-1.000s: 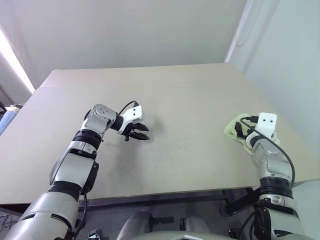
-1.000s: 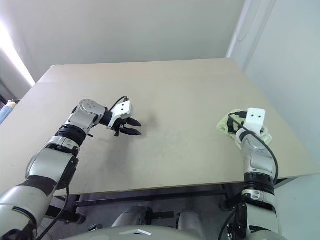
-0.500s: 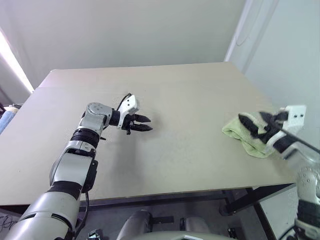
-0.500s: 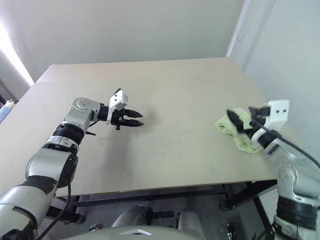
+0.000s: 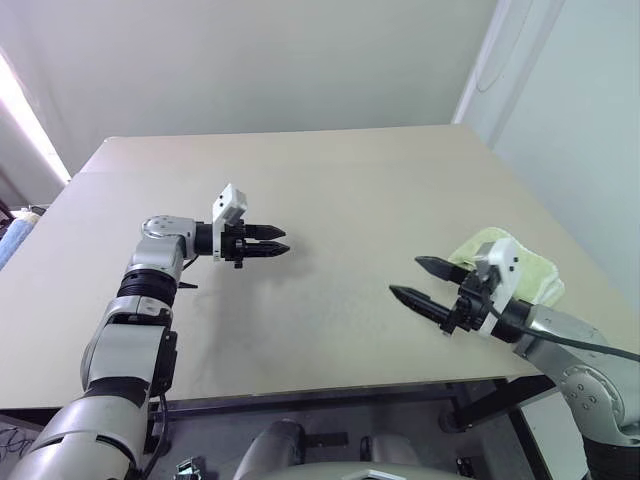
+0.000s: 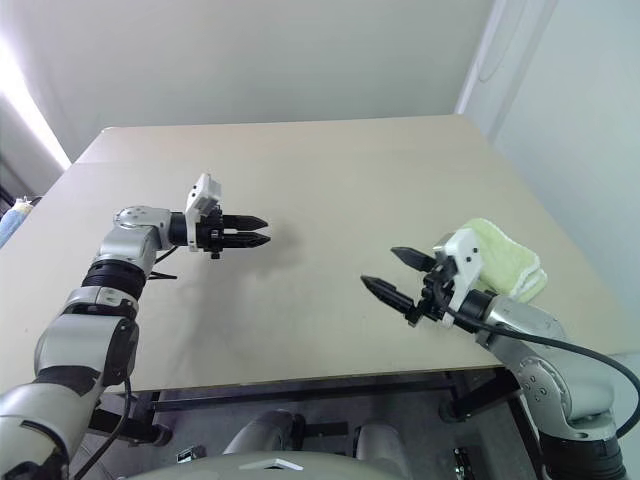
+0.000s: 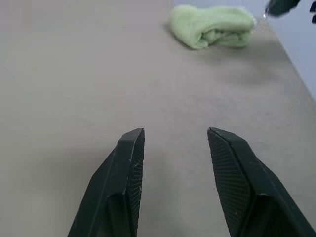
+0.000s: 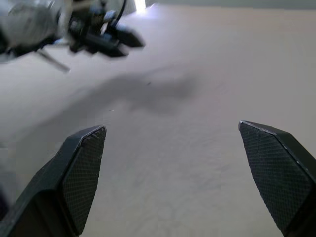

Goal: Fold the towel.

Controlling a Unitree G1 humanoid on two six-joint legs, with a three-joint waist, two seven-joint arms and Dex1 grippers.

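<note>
Lying bunched by the table's (image 5: 330,190) right edge, towel (image 5: 520,262) untouched. Right gripper (image 5: 424,281) wide apart, left gripper (image 5: 268,241) partly open; both empty, hovering clear, task apparently complete.

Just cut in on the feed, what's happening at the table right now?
The towel lies bundled up near the table's right edge, with nothing holding it. The right gripper hangs open and empty over bare tabletop, just left of the towel. The left gripper hovers over the table's left half, fingers apart, also empty. No grip on the towel at this moment.
</note>
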